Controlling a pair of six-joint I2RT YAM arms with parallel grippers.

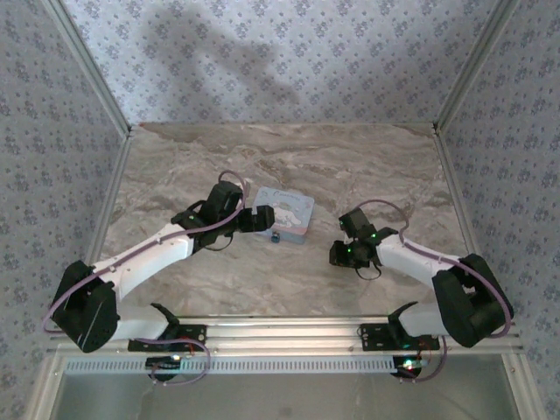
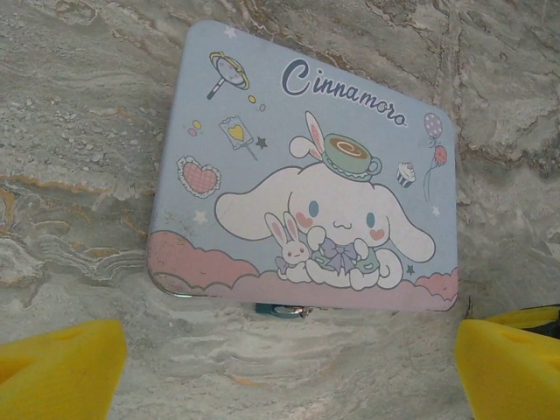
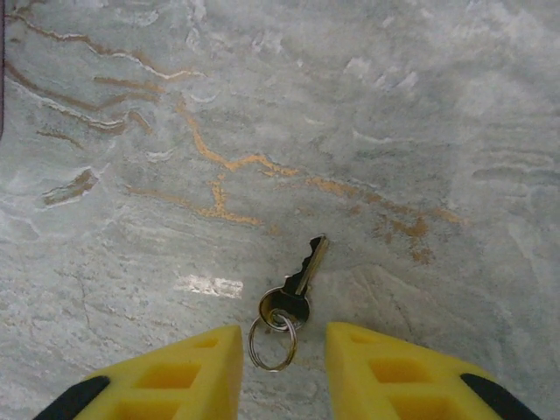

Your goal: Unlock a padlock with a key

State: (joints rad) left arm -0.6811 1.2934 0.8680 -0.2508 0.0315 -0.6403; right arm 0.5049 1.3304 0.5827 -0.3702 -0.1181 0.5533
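The padlock (image 2: 282,308) is a tiny dark bluish-grey lock that peeks out from under the near edge of a pale blue cartoon tin (image 2: 306,166). From above, the padlock (image 1: 275,236) sits at the front side of the tin (image 1: 284,214). My left gripper (image 2: 289,372) is open wide just short of the padlock, with nothing between its yellow fingers (image 2: 61,367). The key (image 3: 302,276) lies flat on the marble with its ring (image 3: 272,341) between my right gripper's (image 3: 284,354) yellow fingertips. These jaws stand narrowly apart and touch neither key nor ring.
The marble tabletop (image 1: 289,166) is fenced by aluminium posts and patterned walls on three sides. The left gripper (image 1: 254,219) is at the tin's left side; the right gripper (image 1: 347,252) hovers right of centre, a hand's width from the tin.
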